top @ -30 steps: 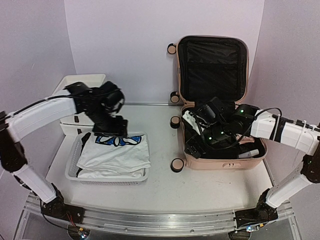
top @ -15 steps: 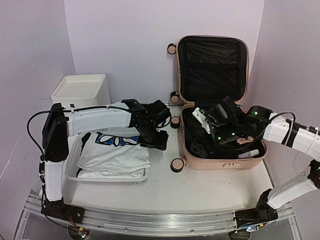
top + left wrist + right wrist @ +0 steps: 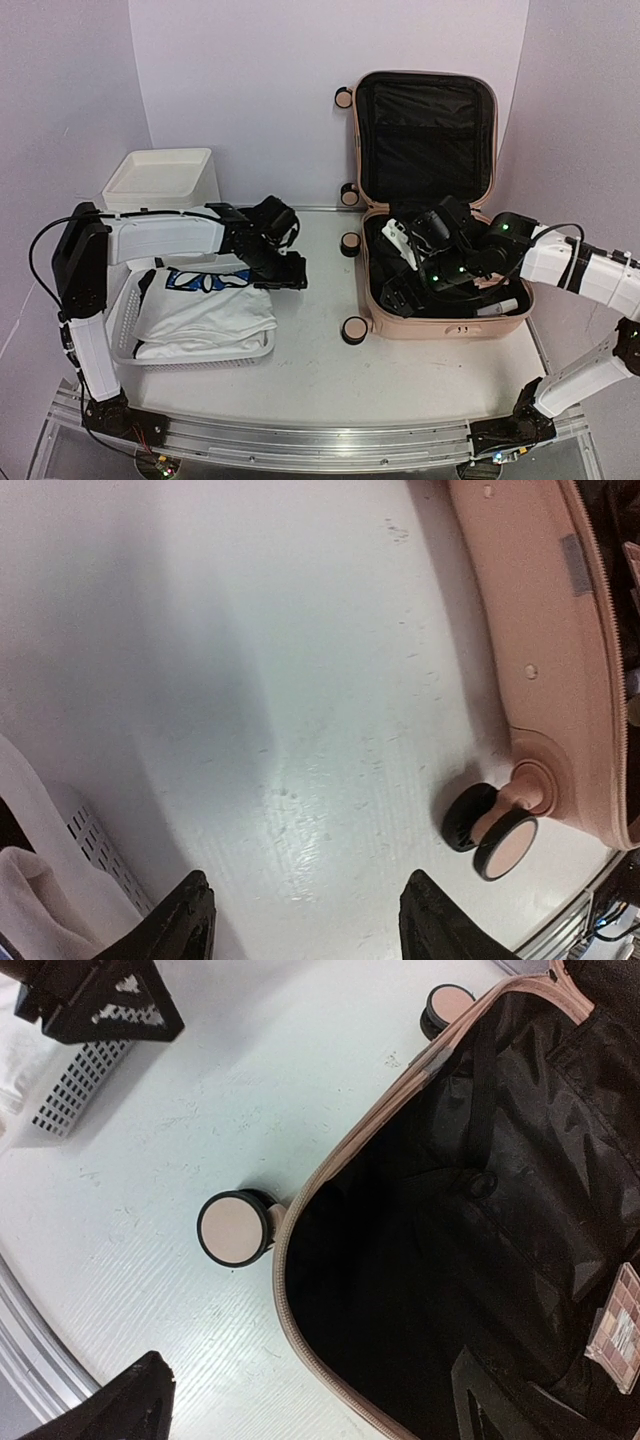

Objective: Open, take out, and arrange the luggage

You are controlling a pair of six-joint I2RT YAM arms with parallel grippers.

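Half done, I'd say: the luggage [image 3: 430,180] lies open at the right of the table [image 3: 320,385], lid upright against the wall, and folded white clothes [image 3: 205,310] sit in the mesh basket [image 3: 200,357] at left. Both claws are apart and empty, the left claw [image 3: 305,920] over the table between basket and case, the right claw [image 3: 310,1405] above the lower shell, where a makeup palette [image 3: 617,1325] waits.

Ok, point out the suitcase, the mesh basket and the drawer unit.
suitcase [image 3: 440,327]: top view, pink front wall of the lower shell.
mesh basket [image 3: 200,358]: top view, near rim.
drawer unit [image 3: 160,175]: top view, its bare top.
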